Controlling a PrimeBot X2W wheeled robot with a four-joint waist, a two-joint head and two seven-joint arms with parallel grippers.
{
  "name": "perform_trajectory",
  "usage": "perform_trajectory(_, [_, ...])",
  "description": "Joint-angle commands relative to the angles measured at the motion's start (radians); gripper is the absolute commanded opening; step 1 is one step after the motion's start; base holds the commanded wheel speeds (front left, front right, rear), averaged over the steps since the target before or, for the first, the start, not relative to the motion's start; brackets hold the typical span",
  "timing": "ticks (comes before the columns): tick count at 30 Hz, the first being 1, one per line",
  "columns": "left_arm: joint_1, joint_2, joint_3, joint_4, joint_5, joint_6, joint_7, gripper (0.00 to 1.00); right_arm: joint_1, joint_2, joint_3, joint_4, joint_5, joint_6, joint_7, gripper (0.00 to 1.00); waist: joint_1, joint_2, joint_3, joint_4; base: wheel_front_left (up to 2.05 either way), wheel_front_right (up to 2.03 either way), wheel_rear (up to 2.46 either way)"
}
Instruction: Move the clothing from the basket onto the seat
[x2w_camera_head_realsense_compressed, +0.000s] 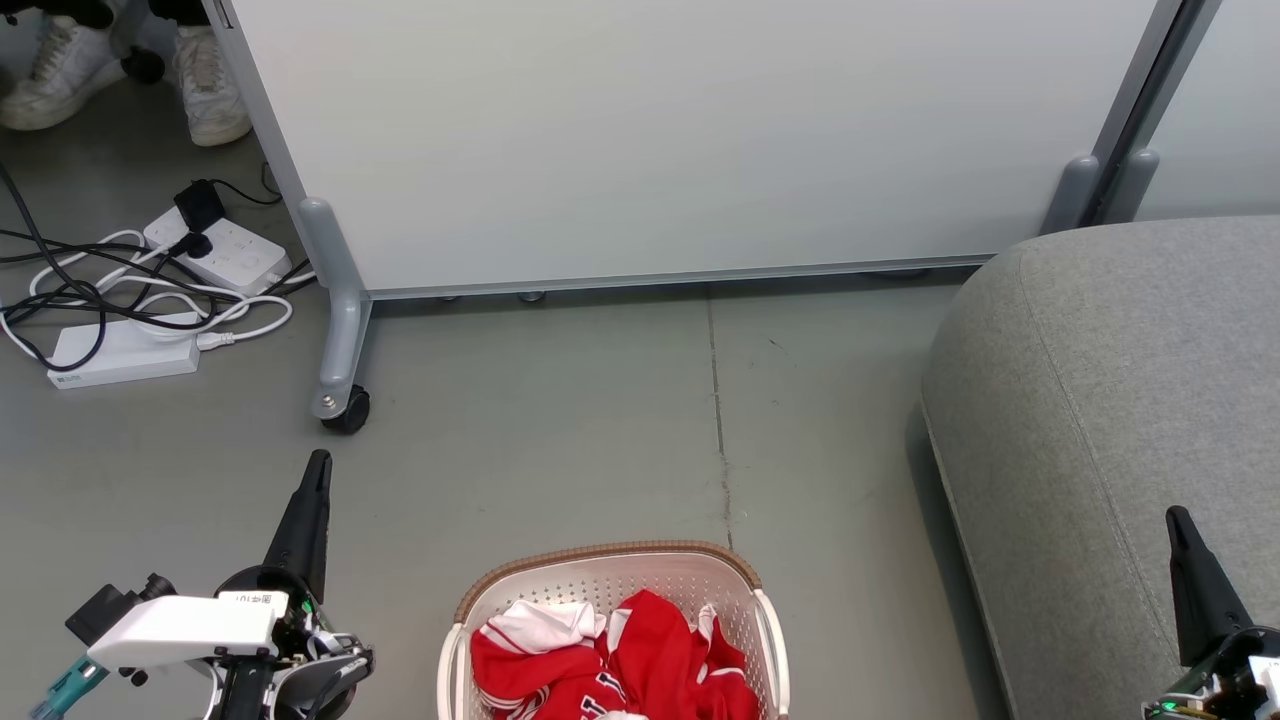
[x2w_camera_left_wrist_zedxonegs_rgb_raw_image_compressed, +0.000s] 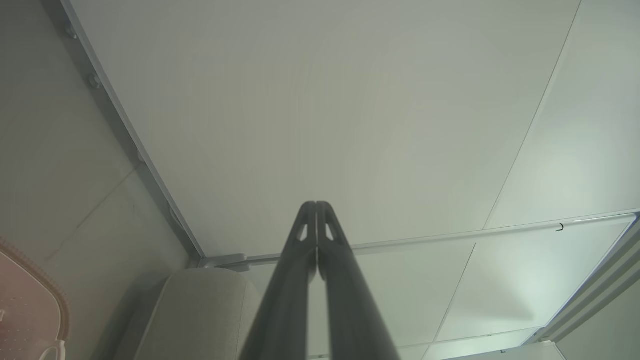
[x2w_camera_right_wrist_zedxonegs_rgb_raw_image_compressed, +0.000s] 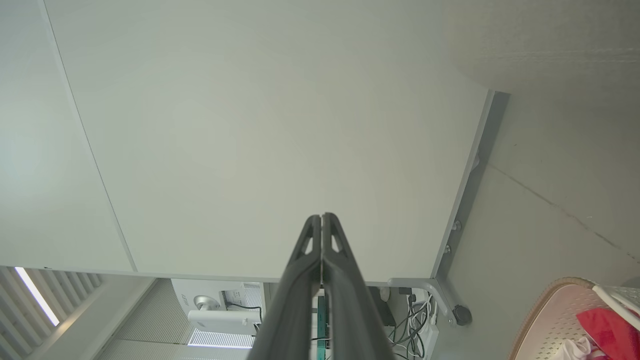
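The left gripper (x2w_camera_head_realsense_compressed: 319, 460) sits at the lower left of the head view. Its two dark fingers are pressed together into a single blade that points up and leans slightly right. Its wrist housing (x2w_camera_head_realsense_compressed: 185, 630), white with dark joints, lies below the fingers. The right gripper (x2w_camera_head_realsense_compressed: 1176, 515) sits at the lower right, with its fingers likewise closed tip to tip and leaning slightly left. In each wrist view the fingers (x2w_camera_left_wrist_zedxonegs_rgb_raw_image_compressed: 295, 280) rise from the bottom edge, meet at the tips and grip nothing.
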Motion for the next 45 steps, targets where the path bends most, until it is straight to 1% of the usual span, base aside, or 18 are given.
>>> perform_trajectory(1, [-0.020, 0.002, 0.004, -0.002, 0.002, 0.001, 0.002, 0.00, 0.006, -0.007, 0.001, -0.001, 0.005, 0.003, -0.003, 0.00, 0.0000, 0.0000, 0.000, 0.000, 0.00, 0.00, 0.00])
perform_trajectory(35, [-0.020, 0.002, 0.004, -0.002, 0.003, 0.001, 0.002, 0.00, 0.006, -0.007, 0.001, -0.001, 0.005, 0.003, -0.003, 0.00, 0.0000, 0.0000, 0.000, 0.000, 0.00, 0.00, 0.00])
perform_trajectory(36, [0.000, 0.000, 0.000, 0.001, 0.000, 0.000, 0.000, 1.00, 0.000, 0.000, 0.000, 0.001, 0.000, 0.000, 0.000, 1.00, 0.0000, 0.0000, 0.000, 0.000, 0.00, 0.00, 0.00])
perform_trajectory(39, [0.020, -0.006, -0.004, 0.023, 0.001, 0.000, -0.002, 1.00, 0.001, 0.018, 0.007, 0.023, -0.002, -0.001, 0.000, 1.00, 0.0000, 0.0000, 0.000, 0.000, 0.00, 0.00, 0.00])
perform_trajectory(45, [0.020, -0.005, -0.002, 0.019, 0.024, -0.003, -0.035, 1.00, -0.016, 0.036, 0.005, 0.028, -0.042, -0.001, -0.008, 1.00, 0.0000, 0.0000, -0.002, -0.002, 0.00, 0.00, 0.00])
